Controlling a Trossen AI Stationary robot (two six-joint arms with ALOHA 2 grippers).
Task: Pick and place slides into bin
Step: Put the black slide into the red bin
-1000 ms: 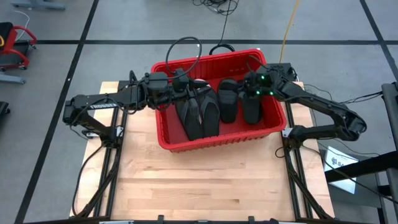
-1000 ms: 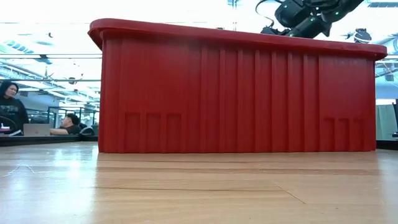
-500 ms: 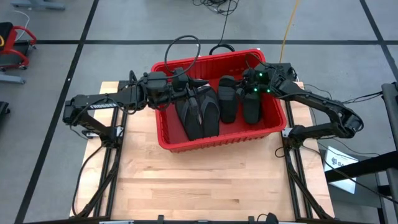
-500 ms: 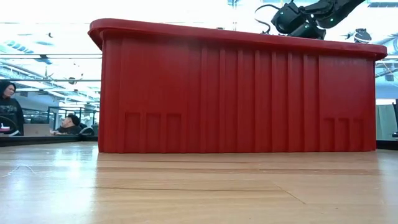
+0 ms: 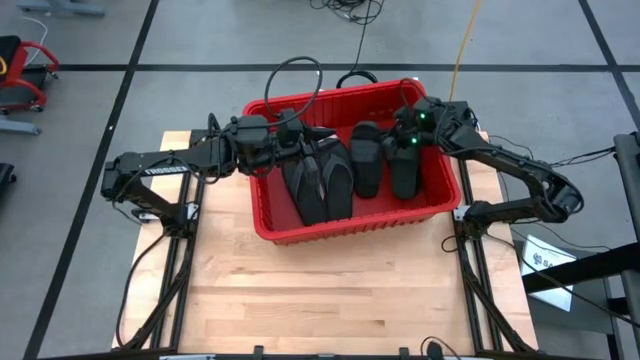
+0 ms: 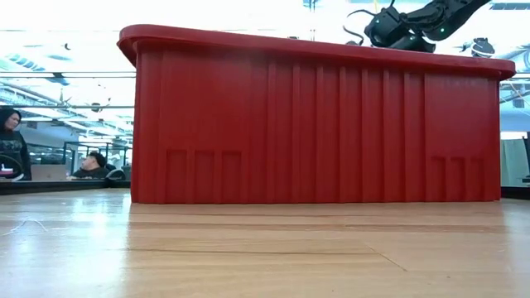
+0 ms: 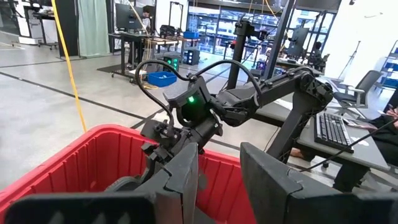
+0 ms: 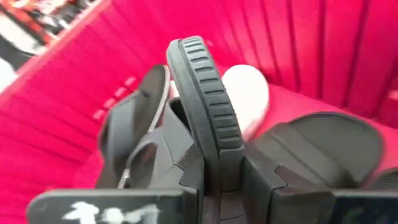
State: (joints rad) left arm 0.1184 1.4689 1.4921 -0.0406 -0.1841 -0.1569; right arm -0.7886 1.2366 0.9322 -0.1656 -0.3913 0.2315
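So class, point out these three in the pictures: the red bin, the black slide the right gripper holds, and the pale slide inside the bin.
bin (image 6: 315, 124), low view, on its ribbed front wall.
black slide (image 8: 205, 106), right wrist view, on its ridged sole edge.
pale slide (image 8: 249, 93), right wrist view, on its rounded end.

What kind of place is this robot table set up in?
Most likely a robotics lab or open-plan workshop: desks with monitors line the background, a keyboard sits on a nearby workbench, and seated people work at computers beyond the wooden table.

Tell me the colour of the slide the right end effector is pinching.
Black, with a ribbed edge; the slide shows best in the right wrist view, between the right end effector fingers.
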